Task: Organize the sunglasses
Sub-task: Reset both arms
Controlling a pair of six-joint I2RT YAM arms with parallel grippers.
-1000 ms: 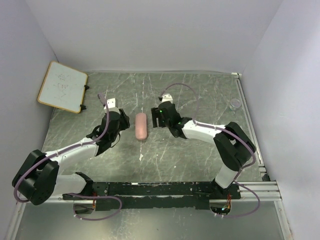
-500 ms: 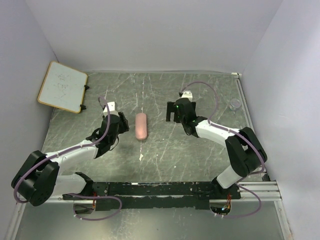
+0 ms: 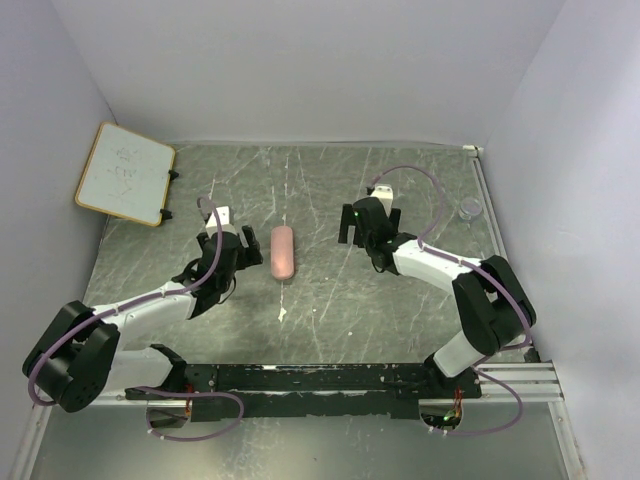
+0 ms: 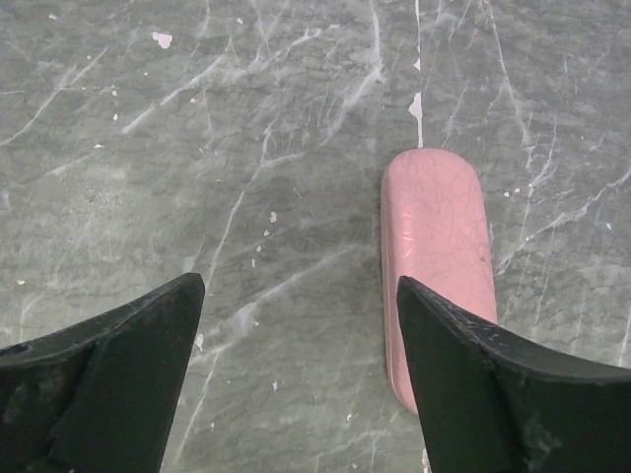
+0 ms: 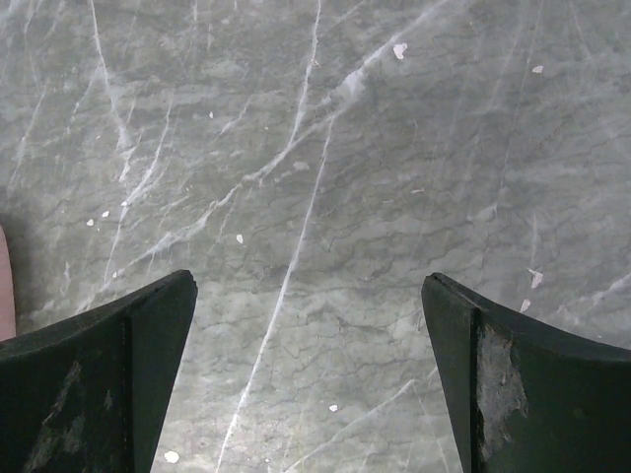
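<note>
Beside left fingers [image 4: 108,374], pink case [image 4: 434,246], closed

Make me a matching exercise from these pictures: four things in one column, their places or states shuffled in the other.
1. pink oblong rounded case
2. wood-framed whiteboard
3. small clear round object
4. left gripper

A. far left, by the side wall
B. open, holding nothing
C. middle of the table
D. near the table's right edge

Pairs: 1-C, 2-A, 3-D, 4-B
</note>
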